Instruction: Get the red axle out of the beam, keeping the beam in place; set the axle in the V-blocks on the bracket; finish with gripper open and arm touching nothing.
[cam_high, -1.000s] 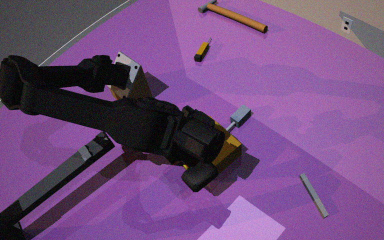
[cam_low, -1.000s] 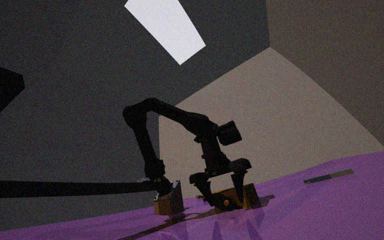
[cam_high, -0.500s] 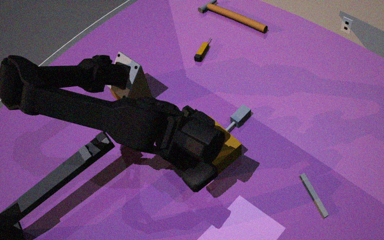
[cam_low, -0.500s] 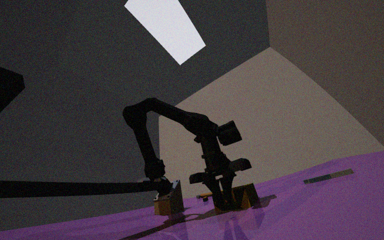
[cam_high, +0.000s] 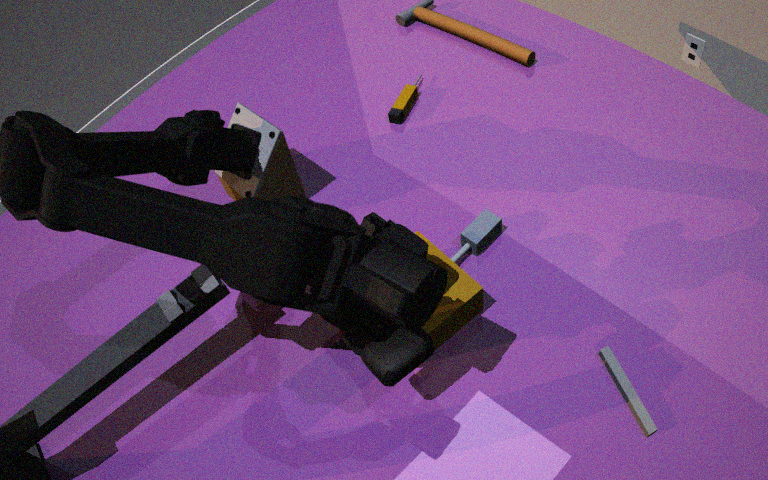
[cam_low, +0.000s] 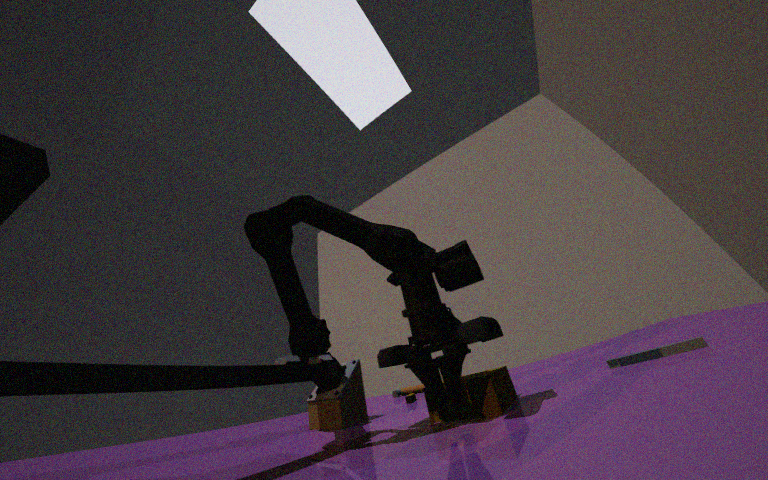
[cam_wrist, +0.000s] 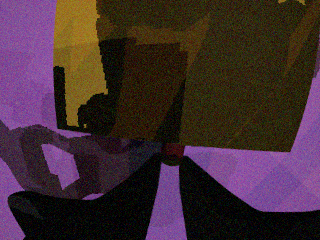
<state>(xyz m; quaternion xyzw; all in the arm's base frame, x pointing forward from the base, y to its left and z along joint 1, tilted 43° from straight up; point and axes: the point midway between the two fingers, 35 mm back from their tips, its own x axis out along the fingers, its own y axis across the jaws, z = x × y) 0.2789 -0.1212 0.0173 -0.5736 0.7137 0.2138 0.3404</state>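
At the lower middle of the wrist view, the narrowed jaws of the black gripper (cam_low: 453, 417) (cam_wrist: 172, 159) pinch the short red cylindrical axle (cam_wrist: 173, 150) where it protrudes from the yellow block-shaped beam (cam_high: 471, 291) (cam_low: 501, 390) (cam_wrist: 235, 100), its long axis apparently running into that face, so the pull should go straight outward.

- Looked down from above, arm and yellow beam (cam_high: 465, 288) (cam_low: 491, 390) shared with exterior.
- Looked slightly upward from low beside the table.
- Faced beam closely past fingertips.

- hammer (cam_high: 478, 37) (cam_low: 412, 390), well apart from the gripper (cam_high: 393, 350) (cam_low: 450, 416) (cam_wrist: 171, 160)
- yellow-and-black screwdriver (cam_high: 404, 101) (cam_low: 410, 398), between gripper and hammer in the top view
- grey bar (cam_high: 627, 391) (cam_low: 656, 353), well apart from the gripper
- wall outlet (cam_high: 693, 49), farther off
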